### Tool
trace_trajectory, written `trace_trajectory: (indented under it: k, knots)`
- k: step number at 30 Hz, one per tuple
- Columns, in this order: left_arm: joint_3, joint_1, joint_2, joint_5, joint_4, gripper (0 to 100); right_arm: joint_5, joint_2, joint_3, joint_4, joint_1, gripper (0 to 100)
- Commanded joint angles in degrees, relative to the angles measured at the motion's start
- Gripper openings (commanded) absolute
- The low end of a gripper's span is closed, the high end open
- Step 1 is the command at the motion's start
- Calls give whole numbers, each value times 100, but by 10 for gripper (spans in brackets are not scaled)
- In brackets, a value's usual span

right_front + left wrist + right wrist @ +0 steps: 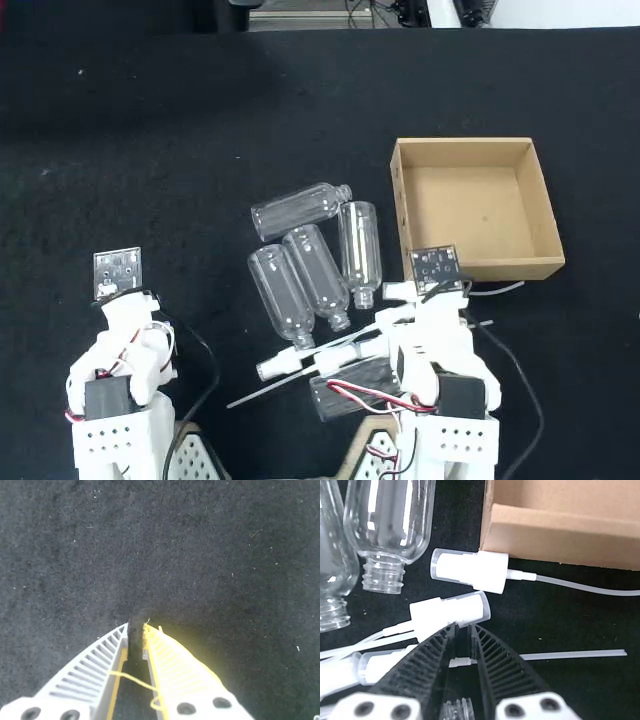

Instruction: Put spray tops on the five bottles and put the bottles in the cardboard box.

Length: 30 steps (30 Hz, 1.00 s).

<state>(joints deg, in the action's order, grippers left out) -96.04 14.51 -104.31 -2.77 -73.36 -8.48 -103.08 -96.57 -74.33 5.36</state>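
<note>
The capping step is in hand and looks barely begun; none of the bottles (318,272) wears a top, and the box (546,205), at two o'clock from the middle of the table, holds nothing. Four bottles lie on their sides in a loose fan at the centre, just beside the box's nine o'clock wall; what seems to be a fifth bottle (345,392) lies at six o'clock of them, partly under the right arm.

The right gripper (462,627) has its jaws drawn almost together with nothing clamped that I can see; a spray top (451,612) lies on its side just past the tips, a second spray top (470,570) lies beyond that near the box, and a loose tube (575,654) trails across the cloth. The left gripper (136,630) is closed on nothing above bare black cloth (200,555), well apart from everything (at about eight o'clock on the table).

Next, I judge, the right jaws must spread and take the nearest top by its collar; the left arm should come over to steady a bottle, since a bottle lying down will roll when the long tube is threaded into its neck.
</note>
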Motion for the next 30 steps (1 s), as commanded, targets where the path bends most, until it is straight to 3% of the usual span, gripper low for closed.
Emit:
trace_trajectory:
  k: [1,30]
  knots:
    - [-127,48,-53,44,26,44,26,-549,13,-44,97,11]
    - [-127,48,-53,44,26,44,18,-549,13,18,70,11]
